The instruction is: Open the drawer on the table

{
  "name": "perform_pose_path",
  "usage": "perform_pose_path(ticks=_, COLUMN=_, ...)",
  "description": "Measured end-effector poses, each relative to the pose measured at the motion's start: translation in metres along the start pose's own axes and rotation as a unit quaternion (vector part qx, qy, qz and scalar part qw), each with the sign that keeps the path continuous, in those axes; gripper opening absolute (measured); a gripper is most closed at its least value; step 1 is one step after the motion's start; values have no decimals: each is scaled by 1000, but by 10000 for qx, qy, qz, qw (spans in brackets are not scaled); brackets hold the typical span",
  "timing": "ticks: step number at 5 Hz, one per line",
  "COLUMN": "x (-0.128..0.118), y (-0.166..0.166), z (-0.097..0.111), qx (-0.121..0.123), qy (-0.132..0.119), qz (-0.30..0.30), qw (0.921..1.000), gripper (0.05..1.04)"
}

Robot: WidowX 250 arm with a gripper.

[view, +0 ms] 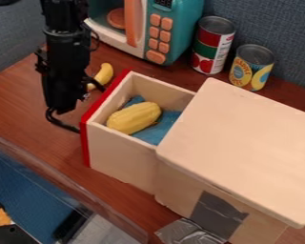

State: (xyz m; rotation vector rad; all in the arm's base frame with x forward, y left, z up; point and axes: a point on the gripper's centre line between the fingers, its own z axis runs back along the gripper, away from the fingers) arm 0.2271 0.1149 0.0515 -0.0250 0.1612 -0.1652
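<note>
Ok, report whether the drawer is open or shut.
Open: the drawer juts out from the wooden box, its inside showing.

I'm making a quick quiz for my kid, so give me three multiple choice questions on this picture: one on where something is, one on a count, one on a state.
1. Where is the blue cloth?
A. On the toy microwave
B. Under the cans
C. Inside the drawer

2. How many cans stand near the microwave?
A. Two
B. Four
C. Five

3. How is the drawer?
A. Fully shut
B. Pulled open
C. Upside down

Key:
1. C: the cloth lies within the drawer's wooden walls.
2. A: a taller can and a shorter one stand there.
3. B: its red front stands away from the wooden cabinet, the inside showing.
</note>
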Motion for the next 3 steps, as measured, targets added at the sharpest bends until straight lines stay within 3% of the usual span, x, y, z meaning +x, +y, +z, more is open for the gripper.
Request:
perform_pose_path(ticks=2, x=-13, y=5, z=64, qx=66, qy=-459, qz=-182, qw=9988, gripper=980)
perform_pose_path(ticks=3, x=-22, y=-14, z=108, qx=133, qy=-650, qz=-175, qw=9976, gripper=1003)
